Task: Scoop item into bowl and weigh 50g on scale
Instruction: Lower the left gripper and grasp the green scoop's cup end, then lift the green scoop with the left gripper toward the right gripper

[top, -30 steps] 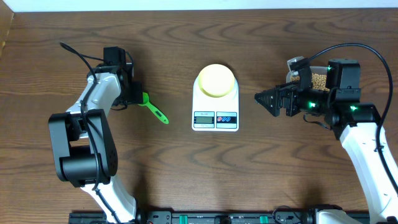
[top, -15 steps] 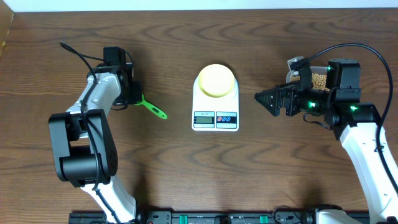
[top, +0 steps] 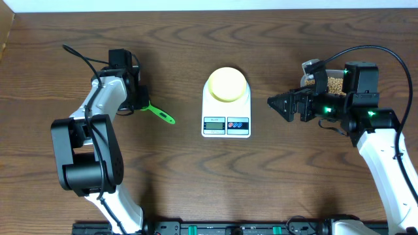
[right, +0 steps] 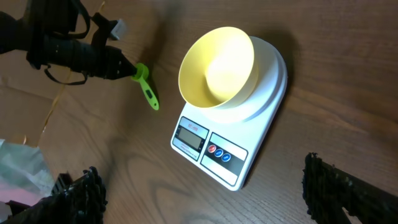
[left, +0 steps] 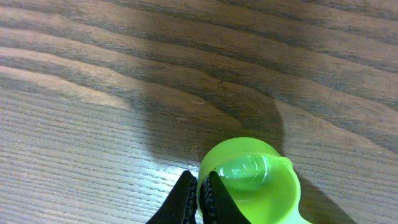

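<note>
A green scoop (top: 160, 114) lies on the wood table left of the scale (top: 226, 124). My left gripper (top: 144, 104) is shut on the rim of its cup (left: 255, 180), one finger inside and one outside (left: 199, 182). The pale yellow bowl (top: 226, 84) sits empty on the scale's platform and shows again in the right wrist view (right: 217, 65). My right gripper (top: 271, 101) hangs open to the right of the scale (right: 214, 148), its fingers (right: 84, 193) wide apart and holding nothing. Tan beans (top: 335, 84) fill a clear tub partly hidden behind the right arm.
The table's far edge runs along the top of the overhead view, with a brown box corner (top: 5, 32) at the upper left. A crumpled plastic bag (right: 18, 165) shows at the left of the right wrist view.
My left gripper has closed onto the scoop's rim, and the scoop's handle has swung slightly up and left. The right arm has not moved.
</note>
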Tool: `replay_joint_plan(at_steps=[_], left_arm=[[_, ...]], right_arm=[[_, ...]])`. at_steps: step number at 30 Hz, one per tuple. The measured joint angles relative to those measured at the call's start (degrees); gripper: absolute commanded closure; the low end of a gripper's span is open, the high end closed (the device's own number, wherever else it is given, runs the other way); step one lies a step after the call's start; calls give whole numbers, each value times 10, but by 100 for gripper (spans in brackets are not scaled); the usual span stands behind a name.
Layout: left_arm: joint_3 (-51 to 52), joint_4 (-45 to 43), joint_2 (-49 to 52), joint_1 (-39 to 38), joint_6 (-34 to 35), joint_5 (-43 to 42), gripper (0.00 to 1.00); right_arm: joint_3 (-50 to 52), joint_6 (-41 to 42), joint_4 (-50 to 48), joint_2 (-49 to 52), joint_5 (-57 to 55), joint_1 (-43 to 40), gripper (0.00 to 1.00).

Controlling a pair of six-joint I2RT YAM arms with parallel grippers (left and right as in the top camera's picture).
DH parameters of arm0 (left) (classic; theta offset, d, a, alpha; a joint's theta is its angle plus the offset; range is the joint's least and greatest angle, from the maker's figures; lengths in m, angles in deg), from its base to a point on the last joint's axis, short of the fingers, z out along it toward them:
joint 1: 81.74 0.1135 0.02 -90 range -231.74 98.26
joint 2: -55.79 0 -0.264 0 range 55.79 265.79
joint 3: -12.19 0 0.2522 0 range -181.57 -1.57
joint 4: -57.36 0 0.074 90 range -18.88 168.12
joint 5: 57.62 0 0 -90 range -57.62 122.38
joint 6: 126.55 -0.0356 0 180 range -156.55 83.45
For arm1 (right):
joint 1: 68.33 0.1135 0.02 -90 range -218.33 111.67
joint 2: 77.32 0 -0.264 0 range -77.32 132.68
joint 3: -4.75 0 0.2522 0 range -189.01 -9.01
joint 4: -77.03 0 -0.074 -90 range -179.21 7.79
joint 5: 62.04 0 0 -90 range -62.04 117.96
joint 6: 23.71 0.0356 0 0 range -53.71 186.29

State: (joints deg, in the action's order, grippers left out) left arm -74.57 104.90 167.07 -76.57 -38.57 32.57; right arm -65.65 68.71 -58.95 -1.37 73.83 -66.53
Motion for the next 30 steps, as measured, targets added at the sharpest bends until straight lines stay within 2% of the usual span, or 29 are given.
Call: replay_joint_plan(at_steps=[16, 24, 30], left_arm=[[0, 1, -18, 0, 90, -18, 93], [0, 0, -128, 0, 144, -49, 93], [0, -4, -198, -1, 241, -136, 93]], right_arm=[[0, 0, -1, 0, -5, 0, 1], [0, 11, -21, 0, 3, 0, 1], [0, 62, -64, 0, 29, 0, 1]])
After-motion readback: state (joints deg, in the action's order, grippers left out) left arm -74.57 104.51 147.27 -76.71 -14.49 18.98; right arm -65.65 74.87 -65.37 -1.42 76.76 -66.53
